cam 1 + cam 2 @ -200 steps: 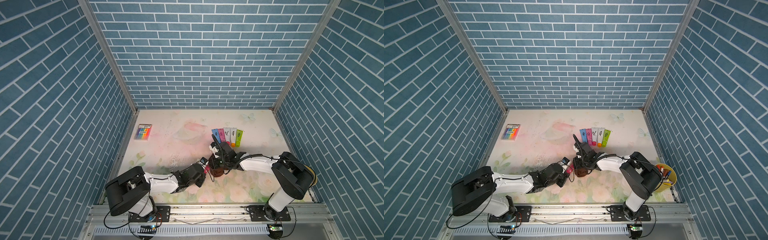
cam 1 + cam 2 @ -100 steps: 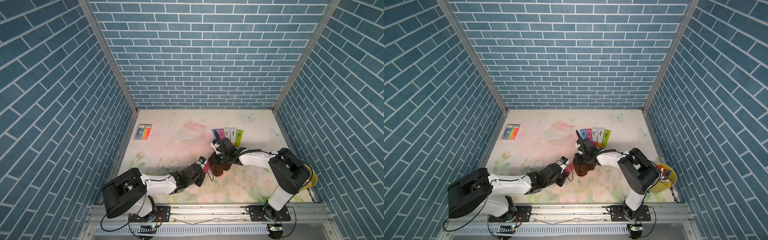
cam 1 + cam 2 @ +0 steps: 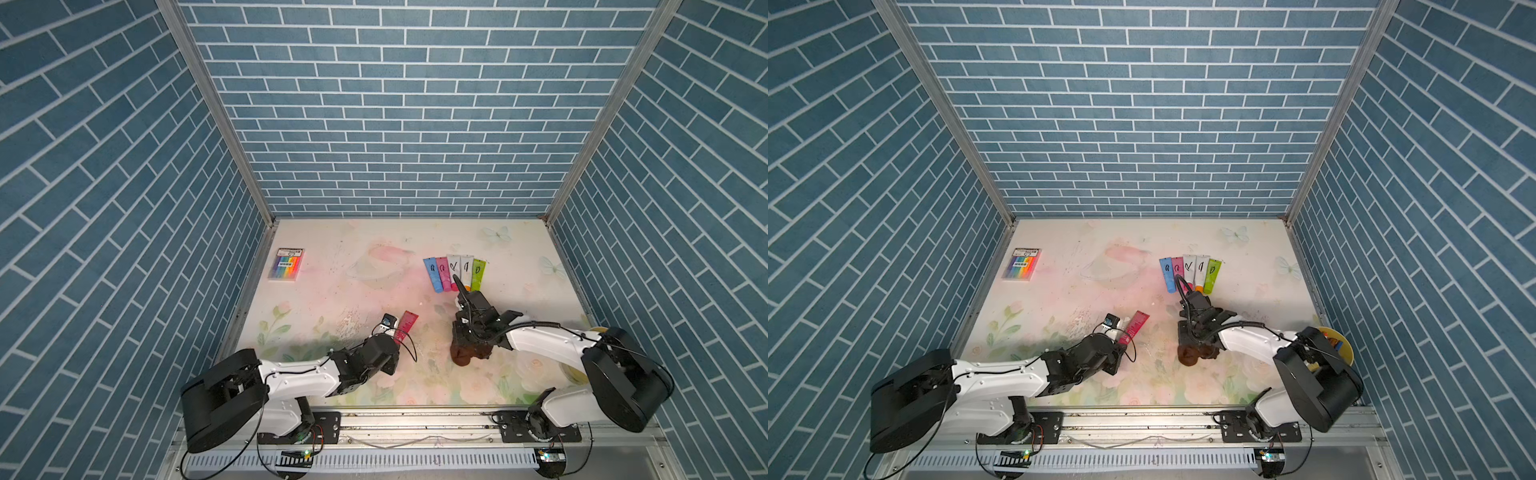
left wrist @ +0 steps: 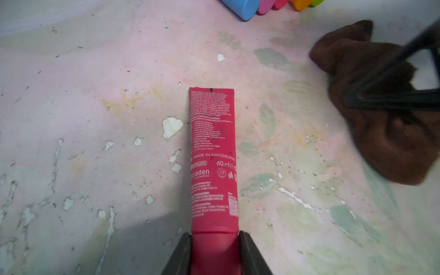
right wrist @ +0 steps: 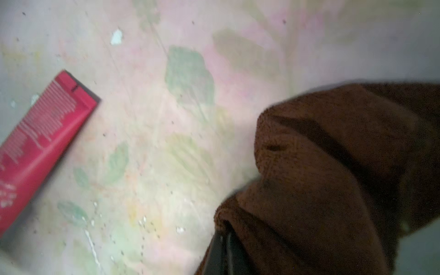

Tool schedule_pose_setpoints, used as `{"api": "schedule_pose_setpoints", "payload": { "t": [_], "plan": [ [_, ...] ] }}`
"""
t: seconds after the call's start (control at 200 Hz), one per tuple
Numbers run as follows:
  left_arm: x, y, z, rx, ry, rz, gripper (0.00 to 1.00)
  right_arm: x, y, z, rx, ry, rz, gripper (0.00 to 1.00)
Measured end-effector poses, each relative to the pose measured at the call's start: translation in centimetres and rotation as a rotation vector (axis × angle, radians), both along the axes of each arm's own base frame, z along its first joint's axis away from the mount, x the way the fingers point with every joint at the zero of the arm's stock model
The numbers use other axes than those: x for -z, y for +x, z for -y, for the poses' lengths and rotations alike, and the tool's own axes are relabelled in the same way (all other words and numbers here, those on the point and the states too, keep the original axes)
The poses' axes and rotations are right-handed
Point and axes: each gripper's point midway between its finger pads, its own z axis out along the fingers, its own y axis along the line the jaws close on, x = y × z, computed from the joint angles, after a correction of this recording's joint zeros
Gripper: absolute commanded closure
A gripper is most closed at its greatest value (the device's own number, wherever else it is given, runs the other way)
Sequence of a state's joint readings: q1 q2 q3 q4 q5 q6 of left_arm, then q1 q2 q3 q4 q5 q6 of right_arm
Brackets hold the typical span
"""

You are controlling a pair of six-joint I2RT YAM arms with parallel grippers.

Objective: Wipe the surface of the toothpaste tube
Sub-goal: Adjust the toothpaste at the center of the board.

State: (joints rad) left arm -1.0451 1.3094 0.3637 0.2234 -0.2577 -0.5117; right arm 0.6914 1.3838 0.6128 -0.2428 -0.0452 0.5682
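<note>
The left gripper (image 4: 215,239) is clamped on the cap end of the red toothpaste tube (image 4: 213,154), whose crimped tail points straight out from the jaws over the floral surface (image 4: 95,95). The right gripper (image 3: 469,338), closed on a bunched brown cloth (image 5: 333,166), is beside the tube without touching it.

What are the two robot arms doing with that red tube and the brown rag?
The left tool is clamped on the cap end of the red toothpaste tube, which points out over the table. The right tool grips a bunched brown cloth off to one side. The cloth is not touching the tube, so no wiping is happening right now.
</note>
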Motion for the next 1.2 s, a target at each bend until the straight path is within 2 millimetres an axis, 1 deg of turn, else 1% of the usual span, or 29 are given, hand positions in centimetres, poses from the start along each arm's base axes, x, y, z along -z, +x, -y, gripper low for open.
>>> {"api": "schedule_pose_setpoints", "payload": {
  "t": [0.08,0.16,0.27,0.345,0.38,0.475,0.52,0.635,0.76,0.815,0.87,0.95,1.02,1.125,1.2],
  "plan": [
    [0.8,0.3,0.2,-0.023,0.014,-0.020,0.69,-0.2,-0.8,0.9,0.004,-0.015,-0.007,1.00],
    [0.7,0.7,1.2,-0.032,-0.006,-0.028,0.55,-0.6,-1.2,1.4,0.007,-0.021,-0.004,1.00],
    [0.6,0.4,3.0,-0.009,-0.056,-0.062,0.40,-0.8,-1.6,1.9,0.011,-0.024,0.003,1.00],
    [0.2,-0.1,4.0,0.015,-0.106,-0.090,0.33,-0.9,-1.7,2.0,0.011,-0.025,0.003,1.00],
    [0.1,-0.4,4.4,0.025,-0.125,-0.101,0.32,-0.9,-1.8,2.0,0.011,-0.026,0.003,1.00],
    [-0.5,-0.8,5.3,0.048,-0.171,-0.126,0.32,-0.9,-1.8,2.1,0.011,-0.026,0.003,1.00],
    [-0.8,-0.9,5.4,0.052,-0.184,-0.129,0.34,-0.9,-1.8,2.1,0.011,-0.023,0.006,1.00],
    [-2.6,-0.5,5.9,0.048,-0.213,-0.108,0.37,-1.2,-1.9,2.1,0.011,-0.016,0.014,1.00],
    [-5.7,1.1,6.5,0.019,-0.262,-0.072,0.46,-1.3,-1.9,2.1,0.010,-0.013,0.017,1.00],
    [-6.8,2.2,6.1,-0.015,-0.298,-0.063,0.48,-1.4,-1.9,2.1,0.010,-0.011,0.019,1.00],
    [-7.5,3.4,5.1,-0.060,-0.330,-0.061,0.51,-1.5,-1.9,2.1,0.010,-0.008,0.023,1.00],
    [-7.6,4.8,3.6,-0.122,-0.376,-0.076,0.55,-1.8,-2.0,2.2,0.011,-0.001,0.033,1.00],
    [-6.7,5.4,2.0,-0.176,-0.400,-0.106,0.57,-2.1,-2.0,2.3,0.011,0.007,0.043,1.00],
    [-5.0,4.8,1.1,-0.206,-0.412,-0.166,0.58,-2.3,-2.1,2.4,0.007,0.009,0.049,1.00],
    [-4.6,4.4,1.1,-0.210,-0.440,-0.200,0.58,-2.3,-2.1,2.4,0.006,0.009,0.049,1.00]
  ]
}}
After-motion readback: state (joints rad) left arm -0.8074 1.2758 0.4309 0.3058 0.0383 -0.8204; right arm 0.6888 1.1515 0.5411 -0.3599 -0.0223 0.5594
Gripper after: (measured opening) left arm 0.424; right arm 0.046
